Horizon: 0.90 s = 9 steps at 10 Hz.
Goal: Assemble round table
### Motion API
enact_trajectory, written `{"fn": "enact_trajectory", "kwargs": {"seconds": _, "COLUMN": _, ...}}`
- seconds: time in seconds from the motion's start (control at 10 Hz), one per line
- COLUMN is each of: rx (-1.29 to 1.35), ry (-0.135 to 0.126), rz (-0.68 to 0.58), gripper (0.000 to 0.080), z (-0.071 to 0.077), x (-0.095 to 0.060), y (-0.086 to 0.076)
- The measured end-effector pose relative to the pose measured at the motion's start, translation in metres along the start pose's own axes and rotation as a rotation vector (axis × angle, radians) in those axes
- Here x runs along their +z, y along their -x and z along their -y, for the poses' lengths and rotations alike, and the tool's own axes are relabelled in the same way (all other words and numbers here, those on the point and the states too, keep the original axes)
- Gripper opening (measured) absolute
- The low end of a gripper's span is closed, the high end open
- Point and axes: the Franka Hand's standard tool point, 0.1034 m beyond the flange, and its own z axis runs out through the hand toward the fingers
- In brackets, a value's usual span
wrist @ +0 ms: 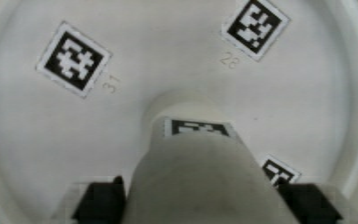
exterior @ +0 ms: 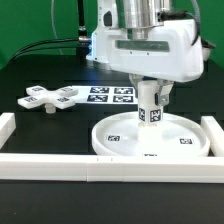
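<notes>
1. Round table, unassembled, three white plastic parts. The tabletop disc lies flat in the corner between the front and right-hand border bars, on the exterior view's right side of the black table.
2. Post: short cylinder, upright over the middle of the disc. Its upper end shows between the gripper's fingers. Whether its lower end touches the disc cannot be told from either view.
3. Gripper: jaws clenched on the post. The wrist view shows a black finger pad on each side of it, both cut off by the picture's edge. The post hides a small part of the far rim of the disc in the exterior view.
4. Cross-shaped piece: stands on its short central stub, well apart from the disc, towards the exterior view's left.
5. Labels: black-and-white square tags on every part. Three show on the disc in the exterior view, three on the disc and one on the post in the wrist view. They bear patterns only, too coarse to decode.
6. Marker board: flat, beside the cross-shaped piece, partly hidden behind the gripper.
7. Container: the rimmed disc has only the post within its rim.
</notes>
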Motion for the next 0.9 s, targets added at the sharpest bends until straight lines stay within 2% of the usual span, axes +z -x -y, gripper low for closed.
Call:
{"fn": "enact_trajectory", "kwargs": {"seconds": 0.4, "rx": 0.46, "ry": -0.035, "rz": 0.067, "gripper": 0.0409, "z": -0.0015, "x": 0.0003, "y": -0.0015}}
{"fn": "enact_trajectory", "kwargs": {"seconds": 0.7, "rx": 0.792, "ry": -0.035, "rz": 0.114, "gripper": 0.0409, "z": 0.0003, "x": 0.0015, "y": 0.0025}}
{"fn": "enact_trajectory", "kwargs": {"seconds": 0.9, "rx": 0.845, "ry": -0.035, "rz": 0.119, "gripper": 0.041, "z": 0.0005, "x": 0.0015, "y": 0.0029}}
